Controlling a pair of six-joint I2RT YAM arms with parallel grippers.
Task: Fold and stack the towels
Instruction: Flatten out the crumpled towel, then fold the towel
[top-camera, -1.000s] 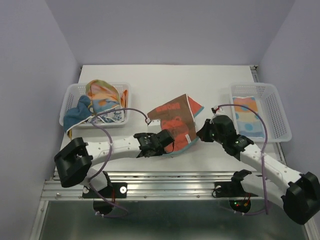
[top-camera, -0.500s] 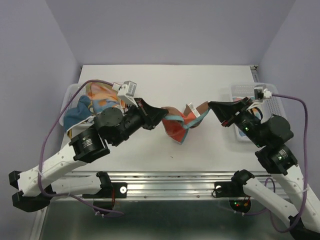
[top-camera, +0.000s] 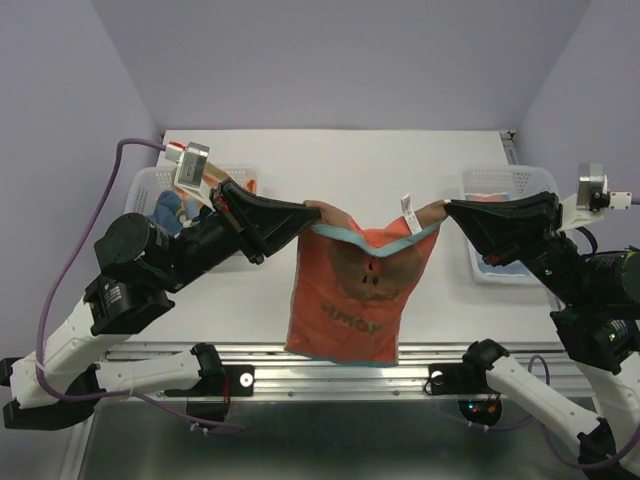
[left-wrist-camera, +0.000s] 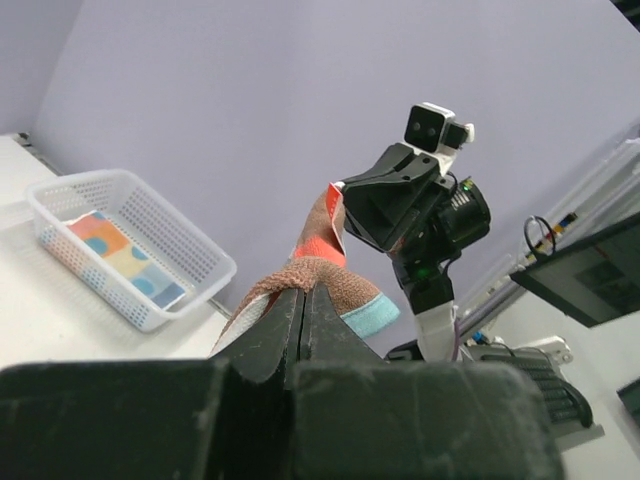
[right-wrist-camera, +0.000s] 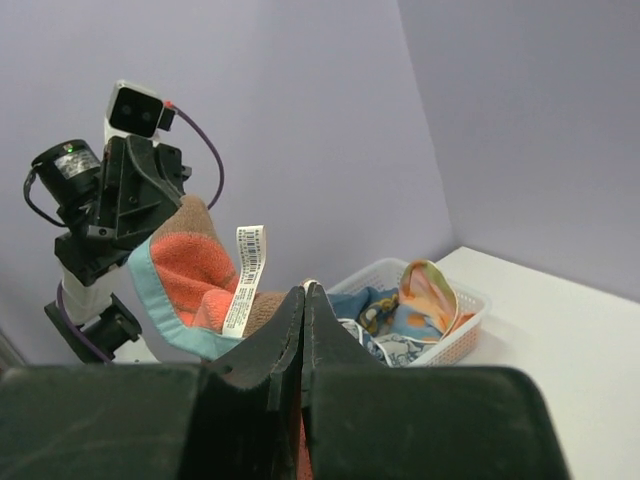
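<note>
The red towel with the brown bear hangs spread in the air above the table's front, teal-edged, a white label at its top right. My left gripper is shut on its top left corner. My right gripper is shut on its top right corner. More towels lie crumpled in the left basket; they show in the right wrist view too. A folded orange and blue circle towel lies in the right basket, also seen in the left wrist view.
The white table runs to the back wall. A metal rail lines the near edge. Purple walls close in on both sides.
Both arms have risen and pulled apart. The bear towel went from lying on the table, to bunched between the grippers, to hanging open and stretched between them.
</note>
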